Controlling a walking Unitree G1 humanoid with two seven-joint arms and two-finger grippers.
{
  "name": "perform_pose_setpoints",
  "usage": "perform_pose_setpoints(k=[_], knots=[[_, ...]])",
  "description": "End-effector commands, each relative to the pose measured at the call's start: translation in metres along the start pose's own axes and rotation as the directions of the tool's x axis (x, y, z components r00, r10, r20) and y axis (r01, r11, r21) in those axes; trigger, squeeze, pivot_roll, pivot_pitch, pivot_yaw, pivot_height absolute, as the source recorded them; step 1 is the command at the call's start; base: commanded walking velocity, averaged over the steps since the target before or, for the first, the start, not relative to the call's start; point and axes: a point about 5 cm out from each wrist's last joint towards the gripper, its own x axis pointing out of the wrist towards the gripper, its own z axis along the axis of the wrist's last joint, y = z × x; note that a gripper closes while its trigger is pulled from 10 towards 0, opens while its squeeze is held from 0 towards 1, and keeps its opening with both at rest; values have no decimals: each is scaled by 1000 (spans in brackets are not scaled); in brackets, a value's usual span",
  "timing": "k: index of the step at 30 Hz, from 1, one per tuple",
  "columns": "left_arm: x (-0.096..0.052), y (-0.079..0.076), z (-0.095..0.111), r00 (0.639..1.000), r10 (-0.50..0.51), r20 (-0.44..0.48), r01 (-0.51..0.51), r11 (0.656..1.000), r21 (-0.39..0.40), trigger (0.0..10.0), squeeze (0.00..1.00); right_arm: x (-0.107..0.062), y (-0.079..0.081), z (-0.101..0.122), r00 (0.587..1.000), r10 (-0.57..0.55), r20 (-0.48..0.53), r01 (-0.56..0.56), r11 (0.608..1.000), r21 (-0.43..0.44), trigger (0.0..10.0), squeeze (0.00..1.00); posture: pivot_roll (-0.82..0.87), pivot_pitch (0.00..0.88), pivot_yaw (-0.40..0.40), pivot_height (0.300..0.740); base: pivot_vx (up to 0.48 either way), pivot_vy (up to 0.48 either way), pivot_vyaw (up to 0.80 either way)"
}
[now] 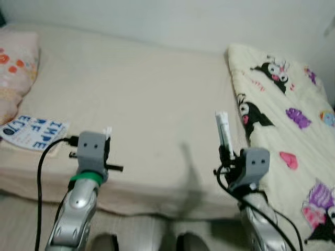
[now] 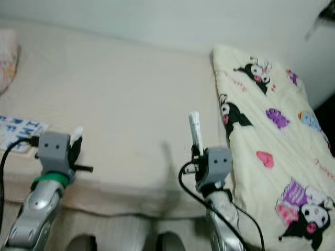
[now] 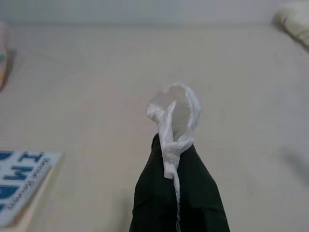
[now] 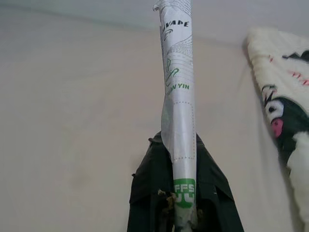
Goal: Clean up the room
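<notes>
Before you lies the bed, a cartoon-print blanket along its right edge. Your right gripper pinches a long silver wrapper upright; your left gripper clamps crumpled white tissue near the front edge.

A beige bed stands against a pale wall.

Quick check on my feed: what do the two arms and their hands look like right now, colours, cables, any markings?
Both arms are silver metal. Each wrist carries a grey box-shaped camera housing with two dark dots. The left arm has a green band below the housing and a black cable looping beside it. The right arm trails black cables too. Left hand and right hand have black fingers.
</notes>
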Motion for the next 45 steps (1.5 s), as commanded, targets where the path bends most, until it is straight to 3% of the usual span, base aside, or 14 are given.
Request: perform_pose_setpoints(k=[1,9,12,14,15,20,26,33,45], knots=[[-1,-5,-6,1000,-12,-23,12,1000,5,10000,0,-4,-4,-6,1000,-14,-22,14,1000,-7,10000,0,80,45,-107,699,0,0,0],[1,-12,-6,999,-31,-18,31,999,-9,10000,0,-1,-3,-5,1000,-14,-16,14,1000,-6,10000,0,75,46,-107,719,0,0,0],[3,-15,-7,999,-40,-19,40,999,-12,10000,0,1,-1,-6,999,-30,-26,31,999,43,10000,0,77,46,-103,719,0,0,0],[4,-18,-11,999,-43,-33,43,999,-14,10000,0,2,4,-15,994,-43,-102,56,990,126,10000,0,73,47,-94,719,0,0,0],[4,-18,-11,999,-43,-33,43,999,-14,10000,0,2,4,-15,994,-43,-102,56,990,126,10000,0,73,47,-94,719,0,0,0],[1,-17,-23,996,-49,-73,50,999,1,10000,0,-9,17,-39,977,25,-212,25,973,230,10000,0,64,44,-84,719,0,0,0],[0,-18,-26,995,-68,-79,69,998,13,10000,0,-13,20,-43,978,36,-205,17,968,249,10000,0,65,43,-78,719,0,0,0],[4,-20,-23,995,-80,-63,81,997,18,10000,0,0,17,-31,988,-3,-155,44,964,262,10000,0,70,41,-67,719,0,0,0],[6,-18,-22,995,-78,-58,79,997,23,10000,0,3,18,-29,991,-4,-136,41,962,271,10000,0,72,37,-58,719,-172,0,0]])
